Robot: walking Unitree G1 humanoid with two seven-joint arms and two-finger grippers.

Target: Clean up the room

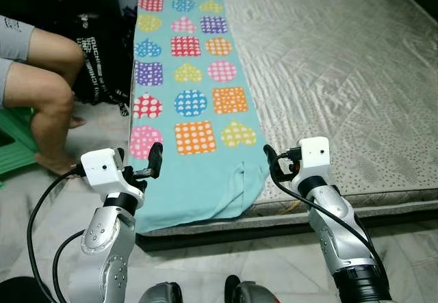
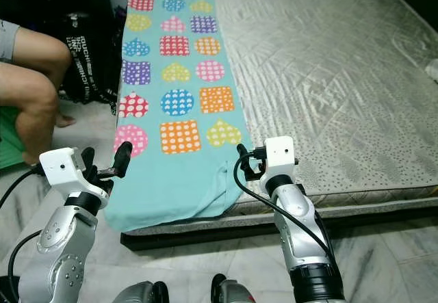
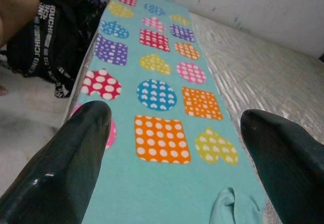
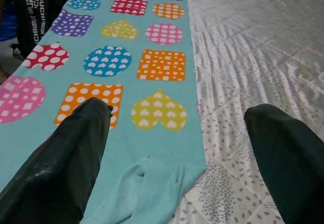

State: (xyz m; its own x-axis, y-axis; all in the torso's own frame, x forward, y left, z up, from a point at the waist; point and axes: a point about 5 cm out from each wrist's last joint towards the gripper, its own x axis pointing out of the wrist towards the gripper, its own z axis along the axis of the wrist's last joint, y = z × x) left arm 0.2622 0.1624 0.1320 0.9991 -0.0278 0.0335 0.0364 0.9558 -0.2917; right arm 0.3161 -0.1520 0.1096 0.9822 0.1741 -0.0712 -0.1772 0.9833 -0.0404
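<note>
Both end effectors, left [image 1: 156, 158] and right [image 1: 271, 158], hover spread wide and empty over the near end of the blanket [image 1: 188, 91], which lies along the mattress's [image 1: 328, 77] left side. Left wrist view: a black bag [image 3: 43, 37] left of the blanket [image 3: 167, 97]. Right wrist view: its hem is rumpled.

We list: turquoise blanket [image 1: 195, 111], multicoloured dotted hearts, squares, circles; grey quilted mattress [image 1: 328, 63]; black bag [image 1: 102, 63], white lettering.
</note>
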